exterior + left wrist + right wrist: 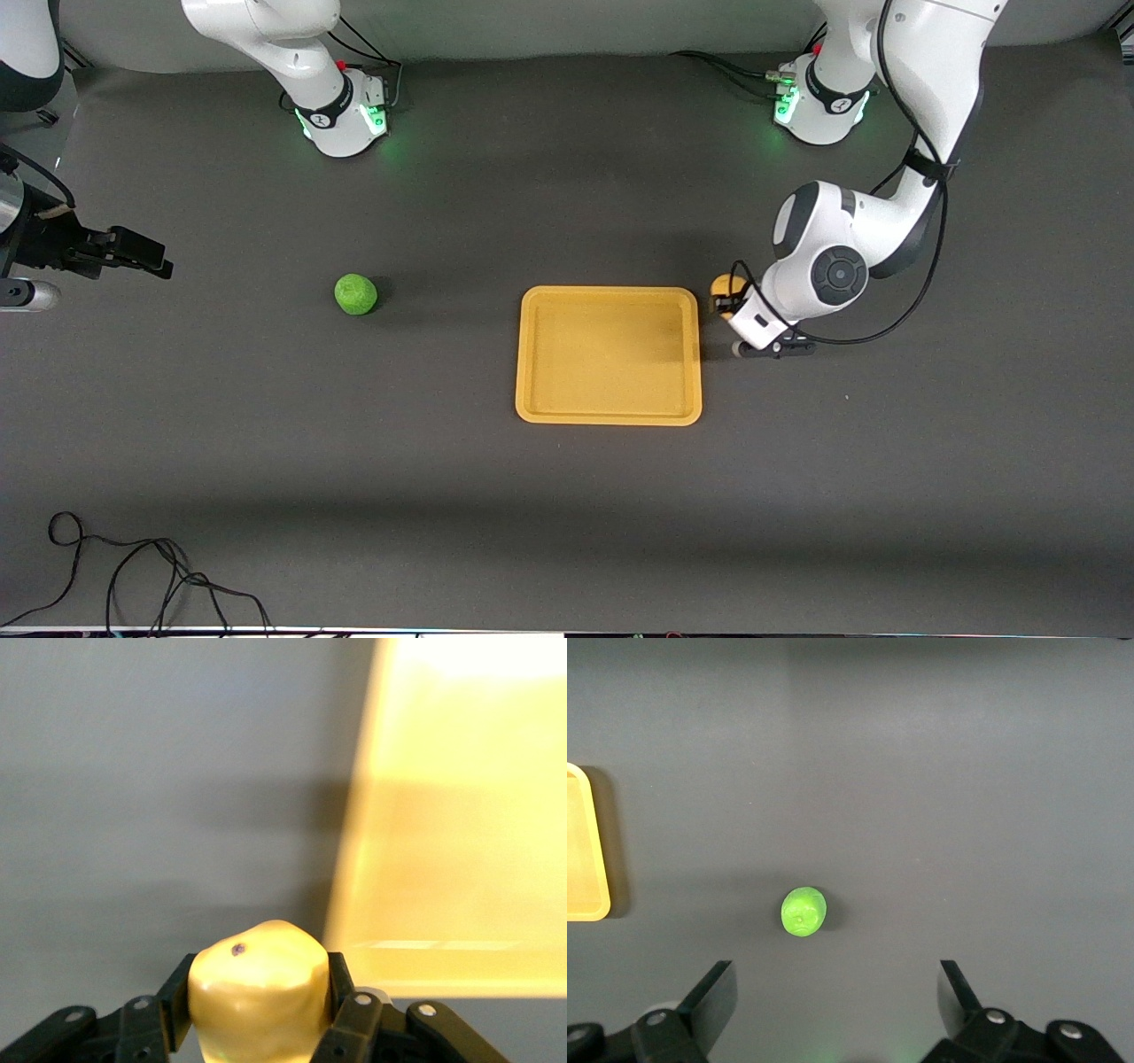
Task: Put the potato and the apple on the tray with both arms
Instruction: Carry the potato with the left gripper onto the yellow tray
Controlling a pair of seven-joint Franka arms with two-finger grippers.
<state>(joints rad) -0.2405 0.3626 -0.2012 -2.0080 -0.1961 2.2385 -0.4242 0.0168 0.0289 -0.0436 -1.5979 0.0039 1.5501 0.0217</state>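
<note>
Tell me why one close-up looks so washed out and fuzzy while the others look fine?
In the left wrist view the tray fills one side as a bright, overexposed yellow blur, and the potato between the left pincer fingers sits very close to the lens. The right wrist view is evenly lit, the apple casting a soft shadow. The front view shows green glow from the base lights.

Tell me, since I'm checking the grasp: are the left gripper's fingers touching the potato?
Touching. The left wrist view shows the left gripper with its fingers pressed against both sides of the potato, no gap showing.
</note>
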